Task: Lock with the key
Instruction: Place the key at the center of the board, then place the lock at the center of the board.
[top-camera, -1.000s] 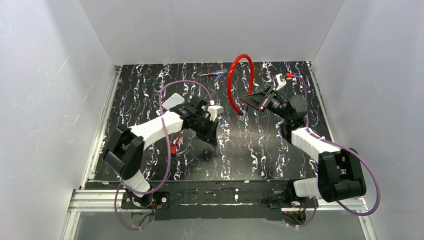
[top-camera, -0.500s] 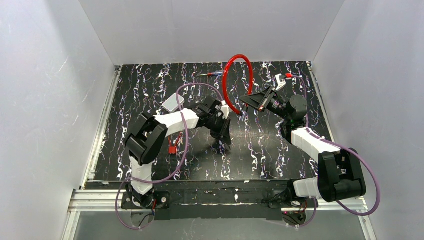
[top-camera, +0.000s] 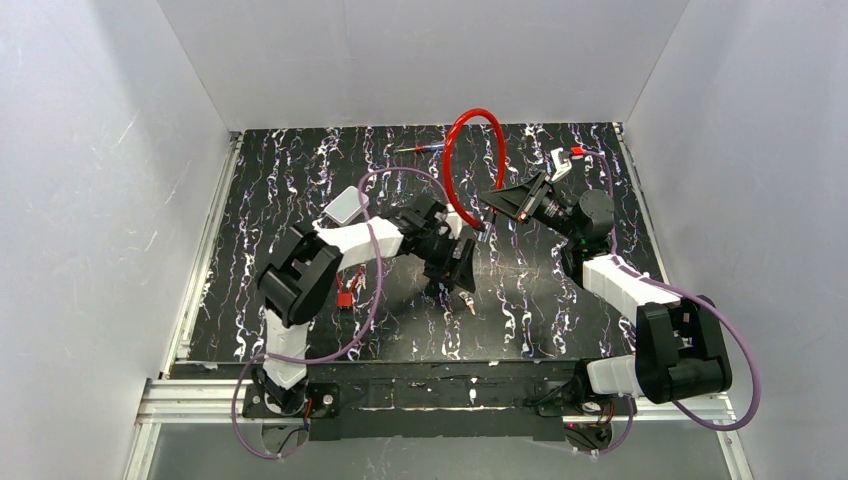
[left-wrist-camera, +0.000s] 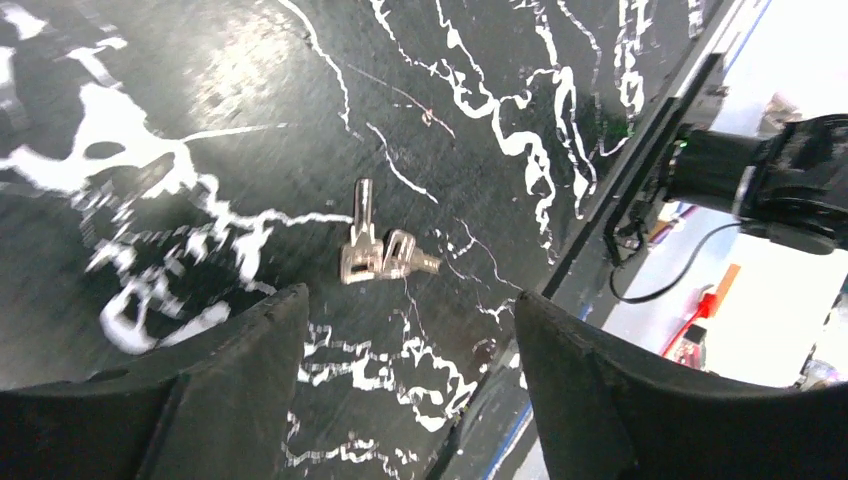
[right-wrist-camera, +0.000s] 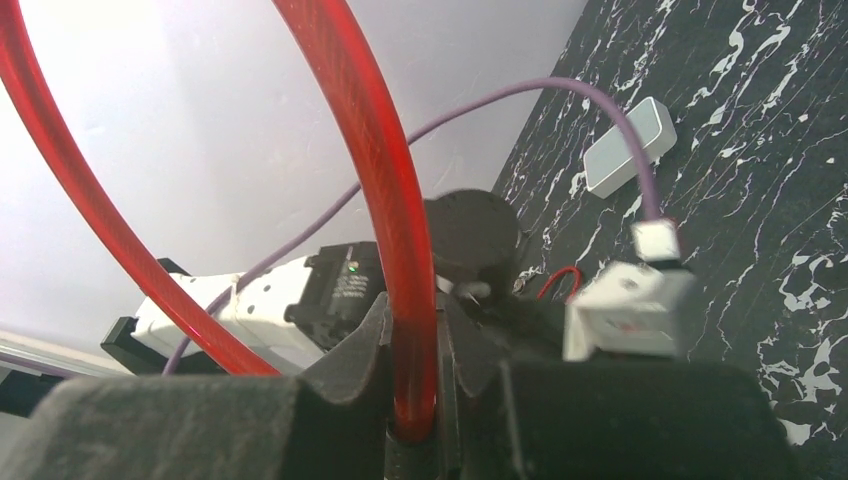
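Note:
A pair of small silver keys (left-wrist-camera: 380, 250) lies flat on the black marbled table, just beyond my left gripper (left-wrist-camera: 410, 300), which hangs open above them with nothing between its fingers. From the top view the keys (top-camera: 467, 300) sit just in front of the left gripper (top-camera: 458, 268). My right gripper (right-wrist-camera: 412, 400) is shut on the red cable lock (right-wrist-camera: 400, 250) and holds its loop upright. In the top view the red loop (top-camera: 452, 165) rises at the back centre from the right gripper (top-camera: 497, 207). The lock's keyhole does not show.
A red-and-blue screwdriver (top-camera: 425, 148) lies near the back wall. A small red object (top-camera: 348, 292) sits on the table beside the left arm. White walls enclose three sides. The table's near edge and rail (left-wrist-camera: 600, 200) run close to the keys.
The left arm has swung right toward the table's centre. Its gripper has gone from shut to open, and the keys now lie on the table below it. The right arm holds still.

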